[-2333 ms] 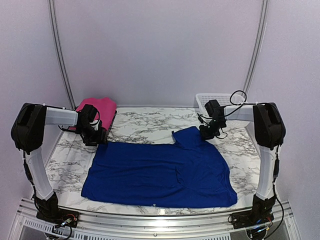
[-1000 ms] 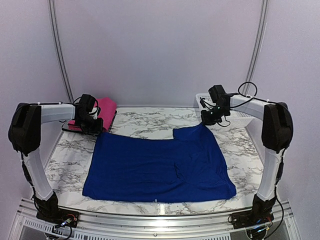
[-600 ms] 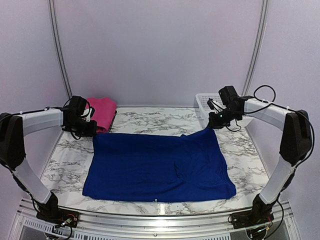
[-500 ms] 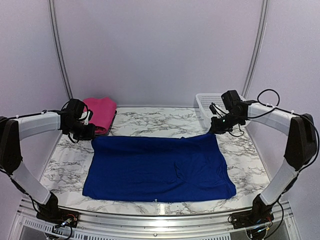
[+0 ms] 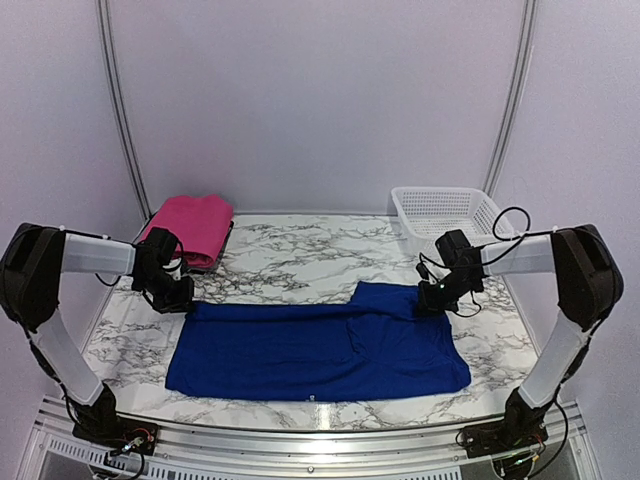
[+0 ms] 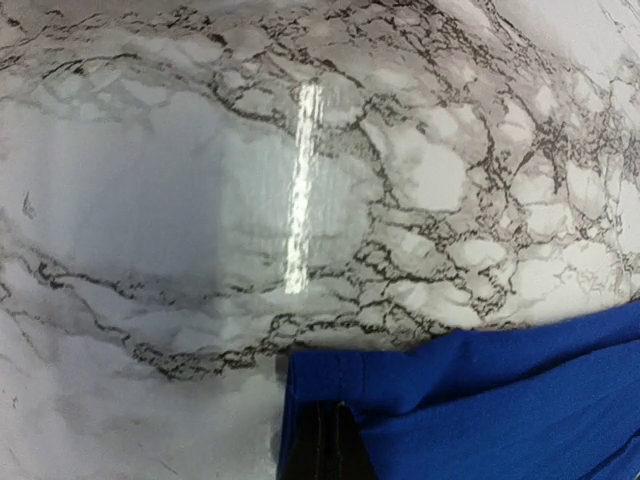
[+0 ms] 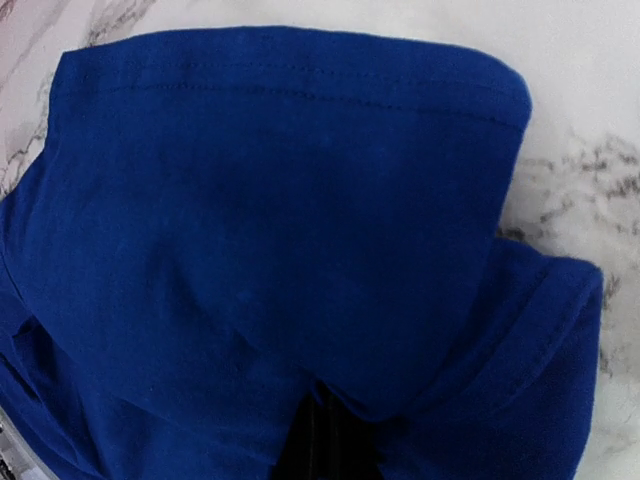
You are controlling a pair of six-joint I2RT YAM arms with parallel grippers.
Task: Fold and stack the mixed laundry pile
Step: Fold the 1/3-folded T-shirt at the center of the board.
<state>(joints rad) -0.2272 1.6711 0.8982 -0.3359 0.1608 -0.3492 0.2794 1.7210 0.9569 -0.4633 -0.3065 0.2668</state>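
The royal blue garment lies flat across the near half of the marble table, its far edge drawn toward the front. My left gripper is shut on its far-left corner; in the left wrist view the dark fingertips pinch the hemmed blue cloth low over the marble. My right gripper is shut on the far-right corner, where blue fabric bunches over the jaws and fills the right wrist view. The magenta-pink garment lies folded at the back left.
A white mesh basket stands at the back right. The pink garment rests on a flat dark tray. Bare marble shows between tray and basket, behind the blue garment.
Both grippers have come toward the front with the blue garment's far edge. The cloth now covers less depth and lies doubled over itself.
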